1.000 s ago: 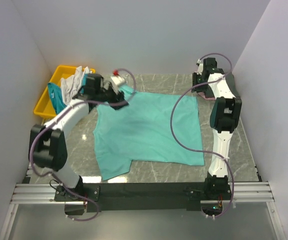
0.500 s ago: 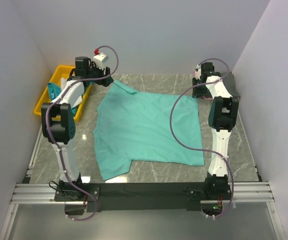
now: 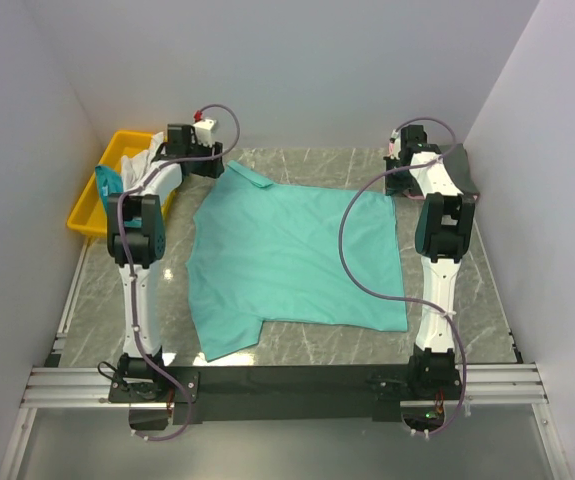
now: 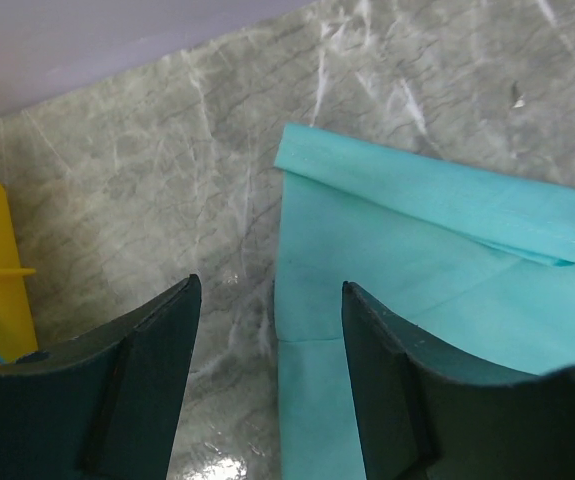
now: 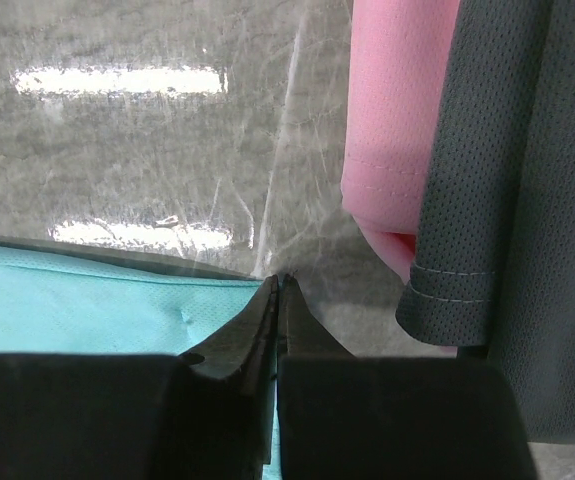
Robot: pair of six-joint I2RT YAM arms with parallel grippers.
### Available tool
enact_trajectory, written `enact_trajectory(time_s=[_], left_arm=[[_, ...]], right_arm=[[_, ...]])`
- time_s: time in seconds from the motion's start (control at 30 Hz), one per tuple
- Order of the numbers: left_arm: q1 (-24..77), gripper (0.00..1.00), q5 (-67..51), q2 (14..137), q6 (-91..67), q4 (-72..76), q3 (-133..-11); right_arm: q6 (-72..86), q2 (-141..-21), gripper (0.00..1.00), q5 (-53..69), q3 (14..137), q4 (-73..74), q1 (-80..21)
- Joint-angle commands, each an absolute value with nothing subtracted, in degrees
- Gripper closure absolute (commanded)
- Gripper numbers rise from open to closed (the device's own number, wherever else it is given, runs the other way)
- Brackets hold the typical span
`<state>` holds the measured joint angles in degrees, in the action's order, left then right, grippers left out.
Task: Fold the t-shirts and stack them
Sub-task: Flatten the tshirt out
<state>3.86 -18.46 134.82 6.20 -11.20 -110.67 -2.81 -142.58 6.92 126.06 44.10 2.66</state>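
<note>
- As the left claw (image 3: 214, 160) hangs over the far left part of the marble table (image 3: 307, 345), its jaws stand wide apart and hold nothing.
- Left wrist view: the gap between this claw's (image 4: 267, 290) fingers (image 4: 142, 370) shows bare table (image 4: 147, 170) on the left and the edge of the sea-green shirt (image 4: 417, 270) on the right.
- The shirt's folded sleeve (image 4: 437, 195) lies flat just ahead of this claw and to its right, not touching it.
- The yellow bin (image 3: 92, 205) stands just left of the left claw. A white shirt (image 3: 147, 163) and a teal shirt (image 3: 107, 187) are heaped inside it.
- The sea-green shirt (image 3: 287, 255) lies spread open on the table between the two claws, reaching back towards the arm bases.
- The right claw (image 3: 399, 183) sits low at the shirt's far right corner.
- Right wrist view: this claw's (image 5: 278, 283) jaws are pressed fully together, their tips at the hem of the sea-green shirt (image 5: 97, 300). Whether any cloth is pinched between them cannot be told.
- A pink shirt (image 5: 397, 120) lies ahead of the right claw and just to its right, with a dark grey shirt (image 5: 507, 200) overlapping it further right.
- From above, the dark grey shirt (image 3: 464, 168) is close beside the right claw, against the right wall.
</note>
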Motion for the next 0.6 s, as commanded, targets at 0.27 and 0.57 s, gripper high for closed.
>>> enact_trajectory(time_s=[0.27,0.57], left_arm=[[5.8,0.36,-14.5,138.6,6.6,-10.6,-114.1],[6.1,0.45,-14.4,143.1,6.4,-13.3,-118.8]], right_arm=[[-3.0,-140.9,1.00,8.2,126.3,44.6,2.5],[-3.1,-141.2,1.00,8.5,127.4,45.2,2.5]])
